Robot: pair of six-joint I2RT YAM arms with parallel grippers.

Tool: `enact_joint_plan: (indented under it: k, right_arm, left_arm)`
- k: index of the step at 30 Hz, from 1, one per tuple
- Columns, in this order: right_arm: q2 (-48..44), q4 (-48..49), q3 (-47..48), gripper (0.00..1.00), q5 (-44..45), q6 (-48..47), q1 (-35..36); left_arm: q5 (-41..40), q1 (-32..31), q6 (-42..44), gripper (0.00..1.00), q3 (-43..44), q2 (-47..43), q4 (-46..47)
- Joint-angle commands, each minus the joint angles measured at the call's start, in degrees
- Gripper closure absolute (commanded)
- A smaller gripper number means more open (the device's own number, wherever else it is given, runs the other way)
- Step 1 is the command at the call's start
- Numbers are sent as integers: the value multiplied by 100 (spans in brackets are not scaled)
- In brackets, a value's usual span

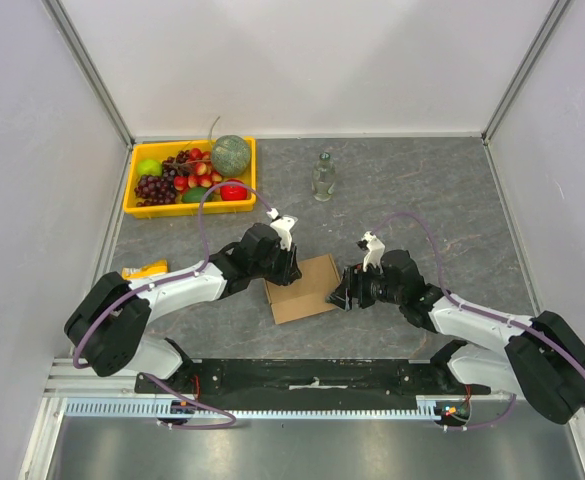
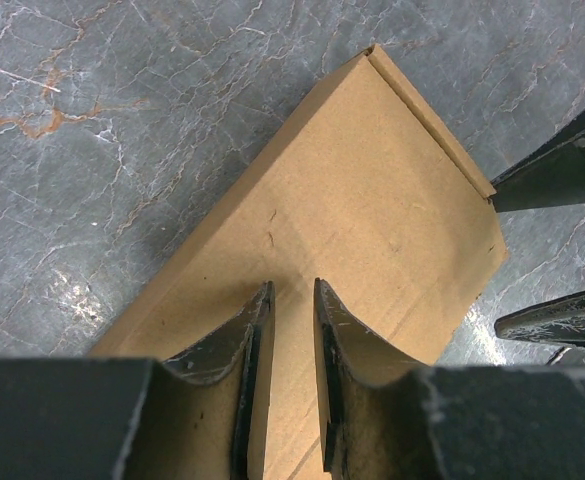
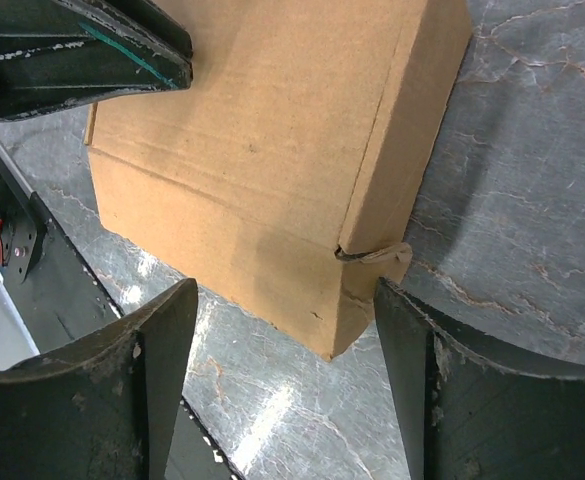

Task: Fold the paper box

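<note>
The paper box (image 1: 307, 290) is a flat brown cardboard mailer, its lid down but the front flap not tucked in, lying on the grey marble table between the two arms. My left gripper (image 1: 284, 268) rests over its top left part. In the left wrist view the gripper (image 2: 292, 285) has its jaws only a narrow gap apart over the box top (image 2: 372, 190), with nothing between them. My right gripper (image 1: 344, 292) is at the box's right edge. In the right wrist view it (image 3: 284, 290) is wide open around a box corner (image 3: 272, 150), where a small tab (image 3: 382, 254) sticks out.
A yellow fruit tray (image 1: 188, 211) stands at the back left. A small glass bottle (image 1: 323, 176) stands behind the box. A yellow object (image 1: 145, 269) lies by the left arm. The right fingers (image 2: 557, 170) show in the left wrist view, and the left fingers (image 3: 82, 50) in the right wrist view.
</note>
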Motion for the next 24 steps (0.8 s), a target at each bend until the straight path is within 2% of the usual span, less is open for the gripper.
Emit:
enact_joint_plan:
  k: [1,24]
  right_arm:
    - [-65,130,77,23,-113,-20,-9]
    - [-30,-64,112,42,-219,-2,-17]
  left_arm:
    - [-8,-41,190,71,14,143,-199]
    - [18,-41,181,72,31,169,-199]
